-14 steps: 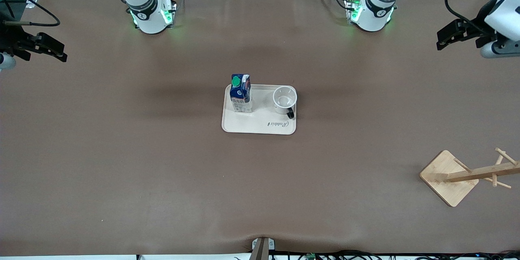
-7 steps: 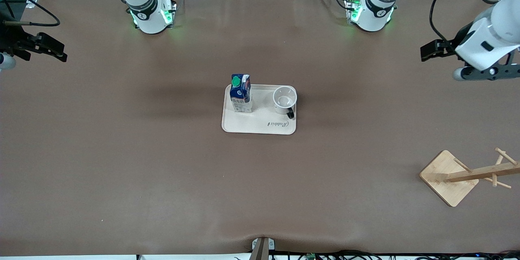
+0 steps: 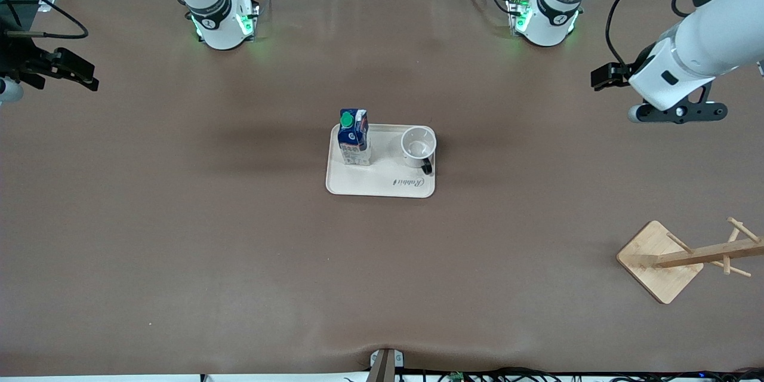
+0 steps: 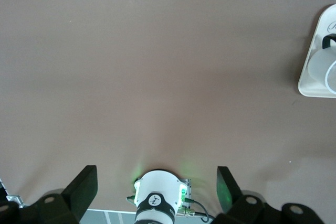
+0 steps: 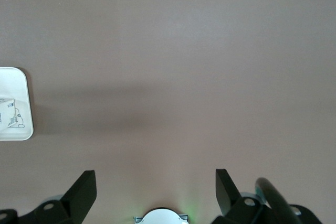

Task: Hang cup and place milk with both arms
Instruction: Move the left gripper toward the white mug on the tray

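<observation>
White cup [image 3: 418, 145] and blue-and-white milk [image 3: 353, 138] carton stand upright side by side on the cream tray [image 3: 382, 186] at the middle of the table [image 3: 179, 239], cup toward the left arm's end with its black handle turned toward the front camera. Wooden rack [image 3: 686, 258] sits near the front camera at the left arm's end, well apart from the tray. Left end effector [image 3: 604, 76] is over bare table between its base and the tray, jaws wide open, empty. Right end effector [image 3: 74, 68] waits at the table's edge, also wide open and empty. Judged step: the approach, nothing grasped yet. Next move calls for lowering the left end effector onto the cup's rim or handle without nudging the carton.
</observation>
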Tool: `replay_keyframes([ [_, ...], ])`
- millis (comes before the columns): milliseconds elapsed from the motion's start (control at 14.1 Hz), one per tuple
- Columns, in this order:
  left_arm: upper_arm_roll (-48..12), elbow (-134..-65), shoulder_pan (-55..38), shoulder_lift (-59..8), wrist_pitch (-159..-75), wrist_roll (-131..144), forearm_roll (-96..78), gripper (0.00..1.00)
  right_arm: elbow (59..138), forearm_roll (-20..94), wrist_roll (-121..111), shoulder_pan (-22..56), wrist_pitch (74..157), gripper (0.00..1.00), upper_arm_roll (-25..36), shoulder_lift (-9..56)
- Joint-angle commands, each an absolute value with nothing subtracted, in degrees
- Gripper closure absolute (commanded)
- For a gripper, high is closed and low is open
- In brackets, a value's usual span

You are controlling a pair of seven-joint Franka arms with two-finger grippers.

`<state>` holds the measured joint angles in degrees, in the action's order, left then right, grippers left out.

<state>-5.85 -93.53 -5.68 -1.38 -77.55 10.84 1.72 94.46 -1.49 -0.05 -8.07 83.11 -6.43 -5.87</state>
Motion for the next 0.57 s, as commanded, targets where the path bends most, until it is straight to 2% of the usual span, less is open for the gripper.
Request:
replay_keyframes([
  [0, -8.52, -97.11, -5.8, -0.35, -80.67, 15.8, 2.9, 0.0, 94.04, -1.23, 0.44, -9.32, 82.53, 0.0, -7.29, -5.89],
  [496, -11.77, -102.74, -6.15, -0.61, -87.36, 21.95, 2.11, 0.0, 94.04, -1.14, 0.44, -9.4, 82.27, 0.0, -7.29, -5.89],
])
